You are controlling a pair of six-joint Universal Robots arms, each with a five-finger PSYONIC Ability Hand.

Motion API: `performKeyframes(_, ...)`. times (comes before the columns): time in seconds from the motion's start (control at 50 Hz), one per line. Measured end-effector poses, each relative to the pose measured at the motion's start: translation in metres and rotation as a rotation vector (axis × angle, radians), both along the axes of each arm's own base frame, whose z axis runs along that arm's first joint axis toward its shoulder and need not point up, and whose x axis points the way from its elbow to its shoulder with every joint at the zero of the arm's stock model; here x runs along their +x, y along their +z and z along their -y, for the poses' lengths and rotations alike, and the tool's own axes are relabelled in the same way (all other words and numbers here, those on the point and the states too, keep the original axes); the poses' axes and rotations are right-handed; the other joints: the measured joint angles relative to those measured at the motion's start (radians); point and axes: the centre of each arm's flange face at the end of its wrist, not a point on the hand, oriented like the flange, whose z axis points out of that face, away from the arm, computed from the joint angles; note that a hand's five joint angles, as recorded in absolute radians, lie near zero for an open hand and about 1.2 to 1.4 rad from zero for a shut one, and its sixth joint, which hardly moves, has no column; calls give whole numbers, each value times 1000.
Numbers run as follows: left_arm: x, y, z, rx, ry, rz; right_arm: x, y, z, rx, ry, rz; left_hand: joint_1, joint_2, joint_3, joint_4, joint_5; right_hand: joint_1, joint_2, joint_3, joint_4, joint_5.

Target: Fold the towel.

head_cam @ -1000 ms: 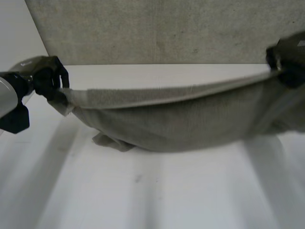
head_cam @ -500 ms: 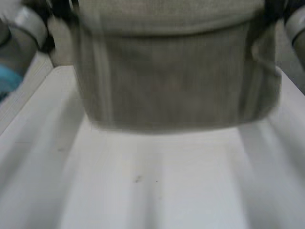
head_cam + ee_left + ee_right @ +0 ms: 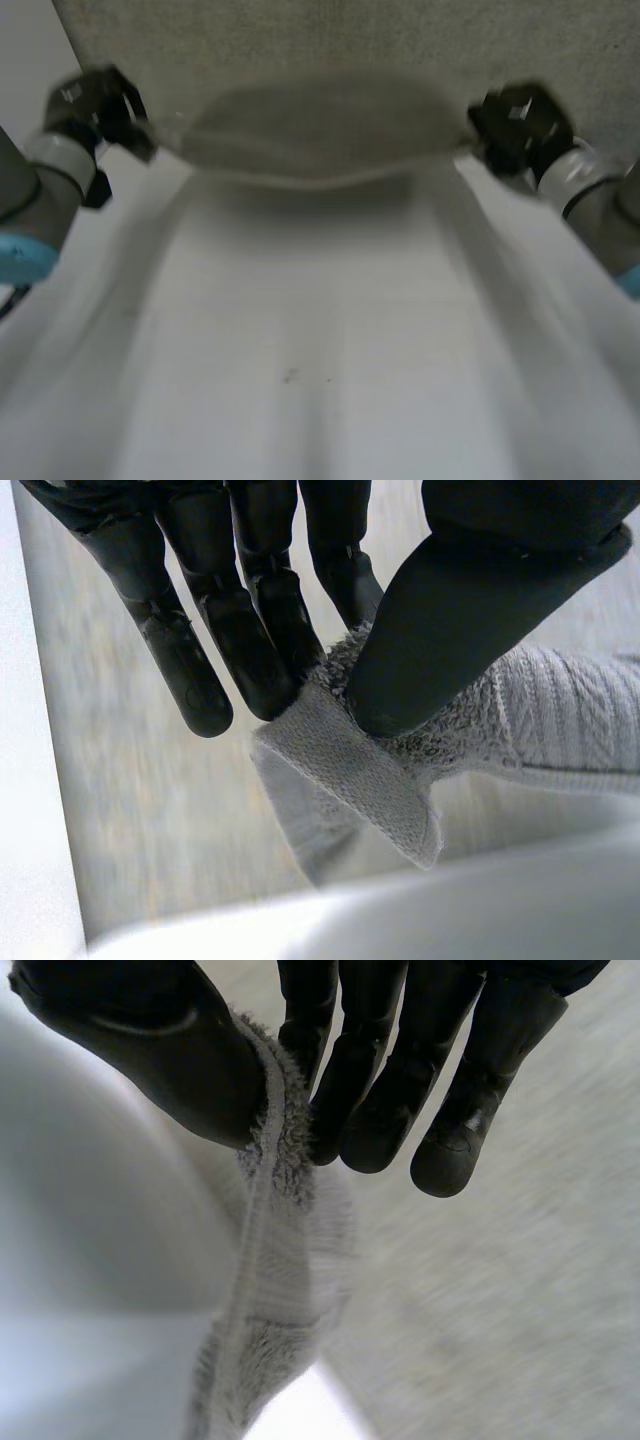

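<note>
white table [image 3: 320,390], towel [image 3: 320,135] aloft between left hand [image 3: 100,100], right hand [image 3: 520,125]

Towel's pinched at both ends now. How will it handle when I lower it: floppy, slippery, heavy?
Probably very floppy: the towel bows in the middle between the left hand and the right hand. Unlikely to slip: its looped pile looks grippy, and each thumb pinches it against fingers. Seems light, since two end pinches carry it.
</note>
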Motion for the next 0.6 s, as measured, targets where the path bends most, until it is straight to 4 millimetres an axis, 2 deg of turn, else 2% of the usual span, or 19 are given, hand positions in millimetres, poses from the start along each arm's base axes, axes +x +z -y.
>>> performKeyframes(0.02, 1, -16, -3, 40, -2, 9, 0, -21, 0, 48, 8, -24, 0, 0, 0, 0, 0, 0, 0, 0, 0, 0)
performKeyframes(0.04, 1, -23, -5, 58, -3, 13, 0, -30, 0, 69, 10, -34, 0, 0, 0, 0, 0, 0, 0, 0, 0, 0)
performKeyframes(0.08, 2, -51, -12, 129, -10, 32, 0, -67, -1, 152, 17, -72, 0, 0, 0, 0, 0, 0, 0, 0, 0, 0)
performKeyframes(0.1, 2, -57, -14, 145, -11, 37, 0, -75, -2, 171, 17, -80, 0, 0, 0, 0, 0, 0, 0, 0, 0, 0)
performKeyframes(0.14, 3, -75, -21, 196, -16, 60, -1, -104, -3, 240, 16, -107, 0, 0, 0, 0, 0, 0, 0, 0, 0, 0)
performKeyframes(0.2, 5, -89, -27, 236, -15, 92, -2, -125, -6, 297, 11, -124, 0, 0, 0, 0, 0, 0, 0, 0, 0, 0)
performKeyframes(0.26, 11, -93, -31, 252, -4, 114, -4, -136, -8, 330, 5, -128, 0, 0, 0, 0, 0, 0, 0, 0, 0, 0)
performKeyframes(0.32, 17, -90, -33, 248, 11, 124, -7, -137, -9, 343, -7, -125, 0, 0, 0, 0, 0, -32, -29, -27, -29, -35)
performKeyframes(0.48, 27, -66, -37, 196, 40, 112, -27, -130, -4, 381, -112, -59, 0, 0, 0, 0, 0, -485, -465, -473, -471, -497)
performKeyframes(0.6, 28, -61, -38, 183, 41, 104, -41, -128, 2, 411, -191, 9, 0, 0, 0, 0, 0, -499, -473, -483, -483, -515)
